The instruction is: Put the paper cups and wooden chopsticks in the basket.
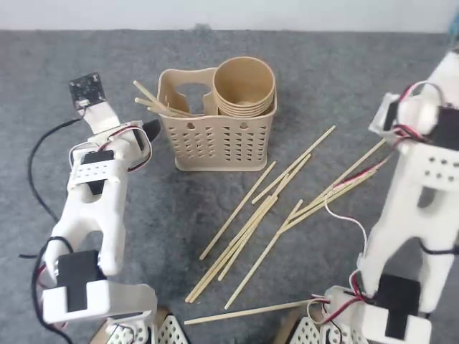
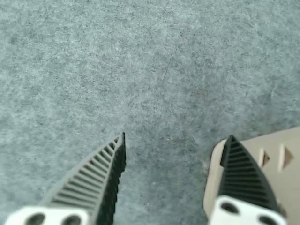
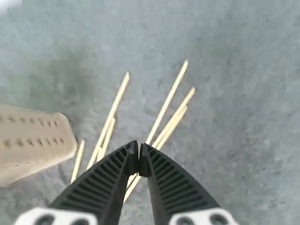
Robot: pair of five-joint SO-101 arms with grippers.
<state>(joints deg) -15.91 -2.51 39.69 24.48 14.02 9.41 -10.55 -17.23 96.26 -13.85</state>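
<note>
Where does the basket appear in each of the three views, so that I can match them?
High view: the basket stands in the upper middle, with paper cups in one compartment.
Left wrist view: the basket's corner lies close beside one finger of the open left gripper.
Right wrist view: its perforated wall lies beside the loose chopsticks, off to one side of the shut right gripper.
Shared landmark: the grey mat.

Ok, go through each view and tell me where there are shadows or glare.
High view: soft, even light; the basket throws only a faint shadow on the grey mat, the loose chopsticks almost none, and there is no glare on the paper cups. Left wrist view: the mat is slightly darker by the basket's corner. Right wrist view: a dim shadow patch on the mat beyond the basket.
</note>
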